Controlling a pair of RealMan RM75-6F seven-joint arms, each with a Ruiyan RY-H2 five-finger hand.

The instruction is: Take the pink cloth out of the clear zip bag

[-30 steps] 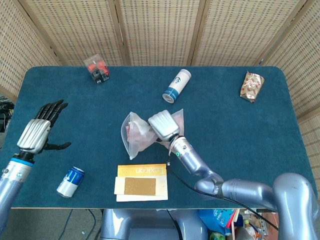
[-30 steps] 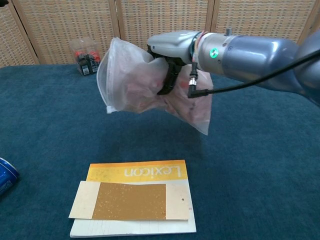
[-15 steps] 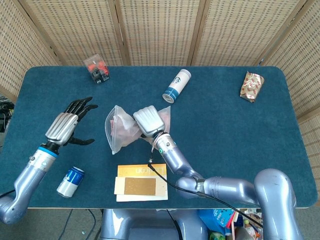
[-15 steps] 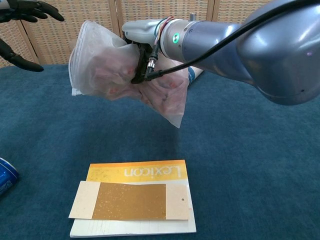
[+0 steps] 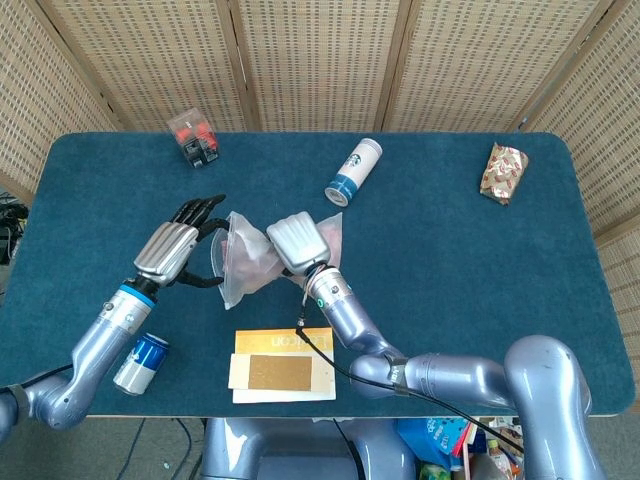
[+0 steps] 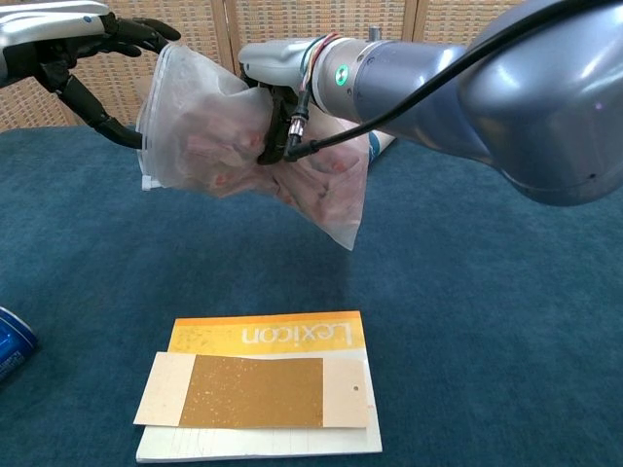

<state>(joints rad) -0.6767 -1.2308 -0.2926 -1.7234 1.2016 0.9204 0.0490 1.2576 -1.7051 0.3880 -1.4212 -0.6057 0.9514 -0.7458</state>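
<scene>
My right hand (image 5: pixel 298 241) (image 6: pixel 282 73) grips the clear zip bag (image 5: pixel 250 262) (image 6: pixel 209 136) around its middle and holds it above the table. The pink cloth (image 6: pixel 321 185) shows through the plastic, bunched inside the bag. The bag's mouth points toward my left hand (image 5: pixel 178 246) (image 6: pixel 68 29). That hand is spread, its fingertips (image 5: pixel 210 204) reaching the bag's open edge from the left. Whether it pinches the plastic I cannot tell.
A yellow Lexicon booklet (image 5: pixel 282 364) (image 6: pixel 261 384) lies near the front edge. A blue can (image 5: pixel 140 363) lies front left. A Starbucks cup (image 5: pixel 354 171), a small clear box (image 5: pixel 194 138) and a snack packet (image 5: pixel 504 171) sit toward the back.
My left hand has swept in from the far left up to the bag's mouth. The right hand carried the bag leftward, then held it nearly still.
</scene>
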